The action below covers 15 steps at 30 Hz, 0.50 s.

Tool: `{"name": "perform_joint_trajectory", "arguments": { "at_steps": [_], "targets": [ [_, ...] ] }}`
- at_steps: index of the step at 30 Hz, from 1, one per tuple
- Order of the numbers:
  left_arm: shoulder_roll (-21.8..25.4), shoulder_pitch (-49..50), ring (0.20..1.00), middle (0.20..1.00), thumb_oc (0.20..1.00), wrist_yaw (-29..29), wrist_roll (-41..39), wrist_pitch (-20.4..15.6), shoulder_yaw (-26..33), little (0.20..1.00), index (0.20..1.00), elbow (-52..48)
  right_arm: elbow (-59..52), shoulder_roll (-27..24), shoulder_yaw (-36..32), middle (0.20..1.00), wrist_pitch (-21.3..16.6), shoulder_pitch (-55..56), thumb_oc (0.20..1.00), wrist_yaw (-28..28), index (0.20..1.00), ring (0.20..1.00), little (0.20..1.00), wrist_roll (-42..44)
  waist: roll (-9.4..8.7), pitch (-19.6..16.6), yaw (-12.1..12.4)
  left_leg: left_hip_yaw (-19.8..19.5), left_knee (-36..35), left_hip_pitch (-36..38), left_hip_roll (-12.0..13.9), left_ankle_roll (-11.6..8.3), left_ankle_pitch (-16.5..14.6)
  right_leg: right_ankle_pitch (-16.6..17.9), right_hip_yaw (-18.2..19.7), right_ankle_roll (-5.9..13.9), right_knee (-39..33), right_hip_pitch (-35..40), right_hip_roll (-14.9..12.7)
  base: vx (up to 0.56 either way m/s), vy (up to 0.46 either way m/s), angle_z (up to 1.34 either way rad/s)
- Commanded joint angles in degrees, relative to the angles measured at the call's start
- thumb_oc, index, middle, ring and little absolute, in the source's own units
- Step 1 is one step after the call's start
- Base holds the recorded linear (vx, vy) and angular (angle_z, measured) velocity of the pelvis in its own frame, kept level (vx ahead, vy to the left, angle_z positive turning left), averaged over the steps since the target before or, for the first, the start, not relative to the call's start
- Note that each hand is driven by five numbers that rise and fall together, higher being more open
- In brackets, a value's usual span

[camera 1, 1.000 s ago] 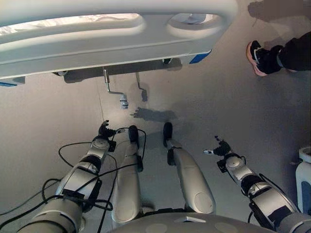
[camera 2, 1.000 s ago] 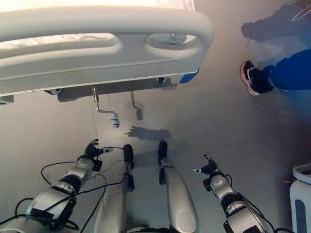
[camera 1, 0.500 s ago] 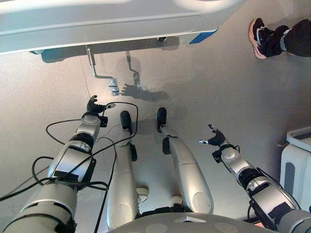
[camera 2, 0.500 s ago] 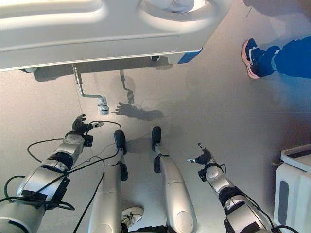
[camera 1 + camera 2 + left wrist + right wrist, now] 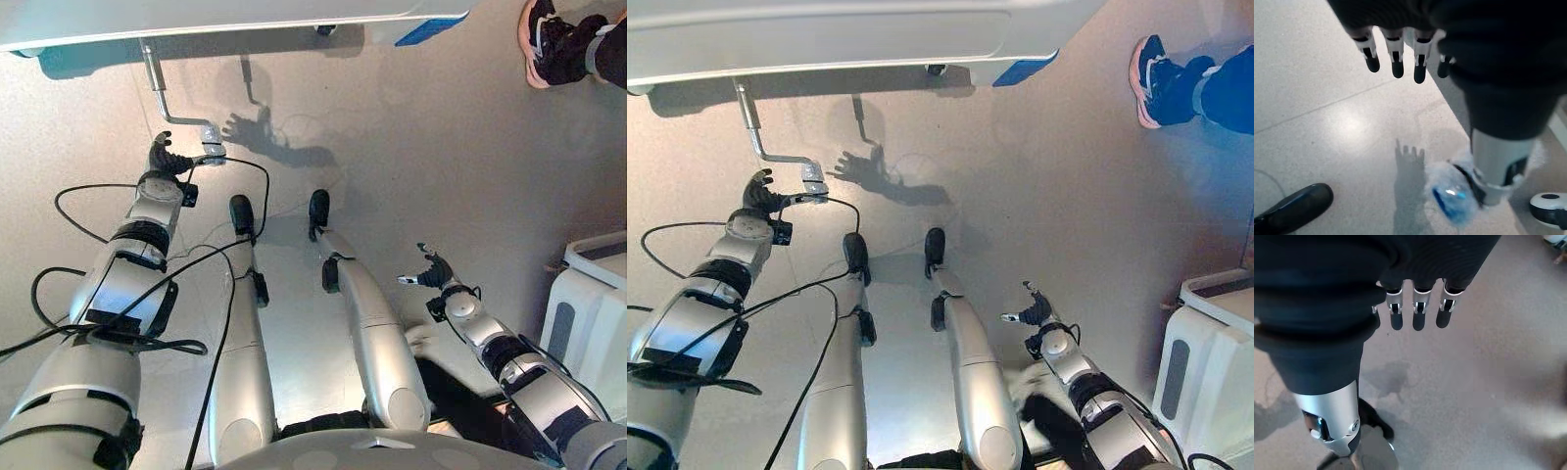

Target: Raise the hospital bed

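Observation:
The hospital bed's grey footboard (image 5: 196,18) runs along the far edge of the eye views. A metal crank (image 5: 155,83) comes down from under it, bends, and ends in a pale grip (image 5: 211,154) near the floor. My left hand (image 5: 162,159) is stretched out beside that grip, level with it and a short gap to its left. Its fingers (image 5: 1396,61) are straight and spread, holding nothing. My right hand (image 5: 431,272) hangs open over bare floor at the lower right, far from the crank, with its fingers (image 5: 1418,316) straight.
A person's shoe and dark trouser leg (image 5: 554,44) stand on the floor at the far right by the bed's blue corner (image 5: 426,29). A white cabinet (image 5: 588,308) stands at the right edge. Grey floor spreads between the bed and me.
The whole view has shifted, so the bed sits higher in the picture. My left hand has reached forward, from below the crank's grip to level with it and closer. The right hand has barely moved.

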Motion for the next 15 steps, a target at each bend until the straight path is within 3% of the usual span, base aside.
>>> {"name": "perform_joint_trajectory", "arguments": {
  "at_steps": [1, 15],
  "targets": [
    [2.5, -1.3, 1.000, 1.000, 1.000, 1.5, 0.2, -0.3, 0.3, 1.000, 1.000, 1.3, -2.0, -1.6, 1.4, 1.000, -1.1, 2.9, 1.000, -0.5, 1.000, 1.000, 1.000, 1.9, -0.36, 0.4, -0.3, 0.3, 1.2, -4.7, -2.2, 1.03, 1.4, 7.5, -0.8, 6.92, -4.1, -1.7, -0.4, 0.03, -0.005, 0.03],
    [1.3, -3.0, 1.000, 1.000, 1.000, 1.8, 3.1, 0.2, -2.5, 1.000, 1.000, 0.6, -1.7, -0.5, 3.1, 1.000, -1.4, 2.4, 1.000, 0.1, 1.000, 1.000, 1.000, 1.4, -0.88, -0.6, -0.5, -0.1, 3.2, -7.9, -2.0, 1.86, 0.4, 6.8, -0.7, 6.84, -2.7, -4.8, -0.3, 0.01, -0.001, 0.01]
  ]
}}
